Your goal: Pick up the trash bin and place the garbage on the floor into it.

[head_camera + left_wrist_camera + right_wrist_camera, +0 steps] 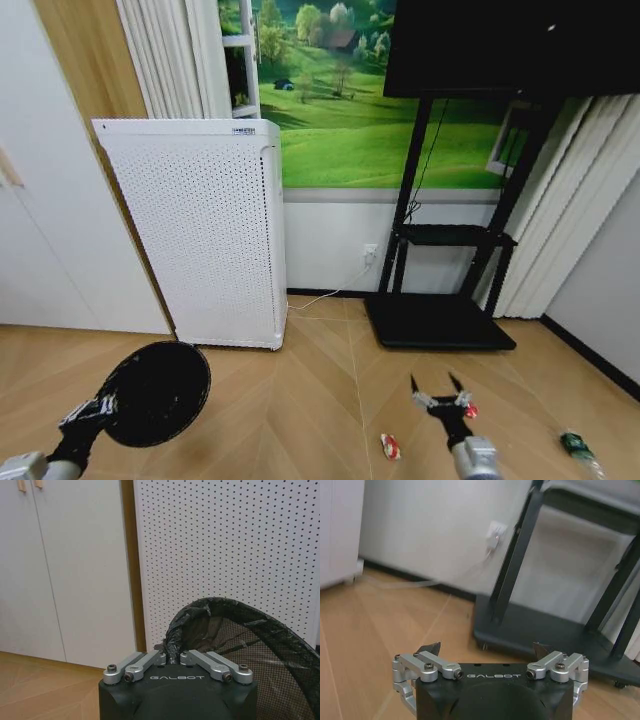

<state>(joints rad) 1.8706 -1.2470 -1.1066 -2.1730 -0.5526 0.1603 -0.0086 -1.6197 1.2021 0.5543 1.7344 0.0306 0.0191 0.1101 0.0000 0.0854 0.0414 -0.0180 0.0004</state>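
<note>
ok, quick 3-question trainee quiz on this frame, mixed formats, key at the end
1. True or false: the left hand is shut on the trash bin rim.
2. How many garbage pieces lie on the floor? A) one B) three C) five
3. Fill in: the right hand hovers open over the red-and-white wrapper, and the ______ bottle lies farther to the robot's right.

Key: 1 true; 2 B; 3 green

Herringbone wood floor (310,400), white perforated unit (200,230), black TV stand (440,325).
</note>
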